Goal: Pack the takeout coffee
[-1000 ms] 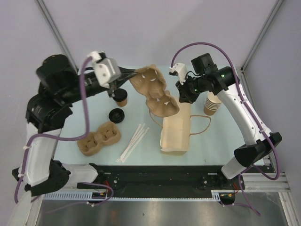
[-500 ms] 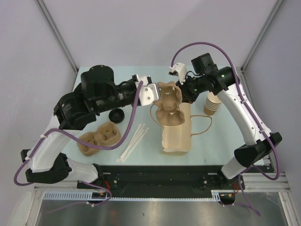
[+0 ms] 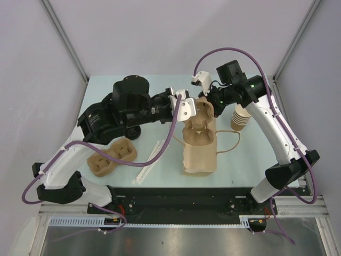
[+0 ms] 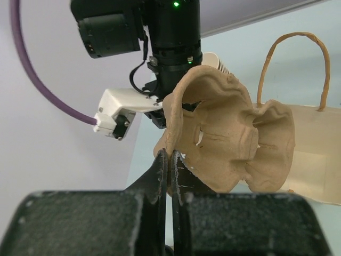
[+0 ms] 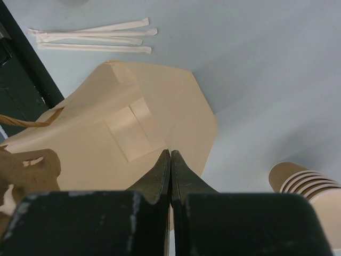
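**Takeout coffee:** not discernible in any view; the left arm reaches across the middle left of the tabletop (image 3: 250,154) and hides what lies beneath it.

**Left hand** (image 4: 168,156): fingers closed flat together. The tips meet at the rim of the moulded pulp cup carrier (image 3: 200,125). It cannot be told whether the rim is pinched between them.

**Right hand** (image 5: 170,154): fingers closed, tips together, at the far rim of the kraft paper bag (image 3: 200,154). A grip on the bag cannot be confirmed.

**Pulp cup carrier:** tilted, over the bag, between the two hands.

**Kraft paper bag:** standing upright and open at centre, twisted-paper handles at its left and right sides.

**Stack of lidless paper cups** (image 3: 241,117): upright, right of the bag, near the right arm.

**Second pulp carrier** (image 3: 112,156): flat on the tabletop, front left.

**Wrapped paper straws** (image 3: 152,160): lying loose between the second carrier and the bag.
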Controlling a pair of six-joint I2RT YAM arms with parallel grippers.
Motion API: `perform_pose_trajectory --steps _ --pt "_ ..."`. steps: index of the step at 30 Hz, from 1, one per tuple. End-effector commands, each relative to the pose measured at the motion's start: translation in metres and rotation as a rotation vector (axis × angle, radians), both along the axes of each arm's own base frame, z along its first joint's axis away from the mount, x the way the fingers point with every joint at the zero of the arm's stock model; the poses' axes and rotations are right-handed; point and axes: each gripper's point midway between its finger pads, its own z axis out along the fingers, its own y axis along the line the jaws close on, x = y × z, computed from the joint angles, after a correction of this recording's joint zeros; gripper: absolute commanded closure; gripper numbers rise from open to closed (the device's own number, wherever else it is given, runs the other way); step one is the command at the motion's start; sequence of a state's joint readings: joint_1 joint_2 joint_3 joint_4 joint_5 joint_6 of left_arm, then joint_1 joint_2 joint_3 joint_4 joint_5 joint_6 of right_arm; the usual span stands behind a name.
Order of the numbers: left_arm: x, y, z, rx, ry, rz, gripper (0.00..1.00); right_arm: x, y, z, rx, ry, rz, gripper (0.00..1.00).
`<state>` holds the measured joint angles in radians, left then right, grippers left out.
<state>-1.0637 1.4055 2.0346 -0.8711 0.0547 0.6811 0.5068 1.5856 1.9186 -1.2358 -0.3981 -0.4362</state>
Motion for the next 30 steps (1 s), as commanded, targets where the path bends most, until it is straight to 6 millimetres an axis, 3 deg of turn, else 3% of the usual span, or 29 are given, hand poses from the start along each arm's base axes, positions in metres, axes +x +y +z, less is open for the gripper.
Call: perform_pose_trajectory --steps 1,20,30 --pt "0.001 -0.005 -0.012 0.000 0.014 0.010 1.00 -0.003 0.005 0.019 0.056 -0.046 0.007 1.00" --pt "0.008 -0.029 -0.135 0.211 0.152 0.029 1.00 -0.012 0.012 0.022 0.095 -0.023 0.045 1.00" --pt "0.017 -0.040 -0.176 0.265 0.152 0.030 1.00 -0.022 0.014 0.025 0.112 -0.020 0.087 1.00"
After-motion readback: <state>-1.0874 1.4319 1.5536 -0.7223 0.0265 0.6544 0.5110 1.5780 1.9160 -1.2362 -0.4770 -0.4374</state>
